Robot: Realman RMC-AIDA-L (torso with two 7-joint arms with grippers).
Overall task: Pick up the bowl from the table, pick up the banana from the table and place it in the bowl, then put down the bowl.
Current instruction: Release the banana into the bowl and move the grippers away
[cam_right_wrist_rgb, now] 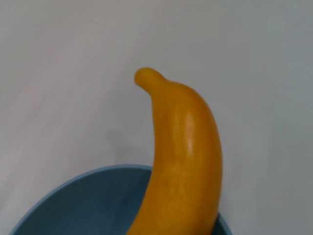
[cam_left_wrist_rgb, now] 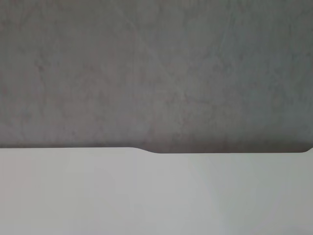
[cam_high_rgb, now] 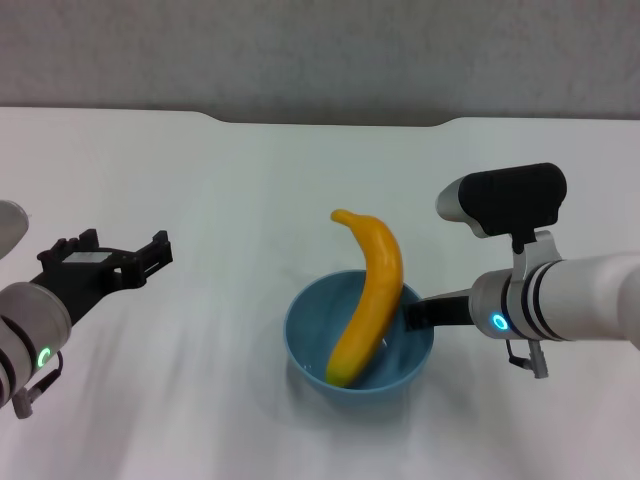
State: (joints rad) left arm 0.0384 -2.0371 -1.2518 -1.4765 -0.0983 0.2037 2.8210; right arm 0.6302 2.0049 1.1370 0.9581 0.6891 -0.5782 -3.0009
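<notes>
Bowl sits low centre in the head view on the table, gripped at its right rim by the right gripper, jaws closed on it. Banana stands inside, stem leaning over the far rim. Left gripper, mid-left, hovers spread wide, holding nothing.

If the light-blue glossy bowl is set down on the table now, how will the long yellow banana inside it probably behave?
The curved yellow banana leans on the round light-blue glossy bowl's rim with its stem end well outside, so it may rock or slide on that smooth surface. It looks stiff and should keep its shape. The right gripper is at the bowl's rim; a gentle release seems wise.
</notes>
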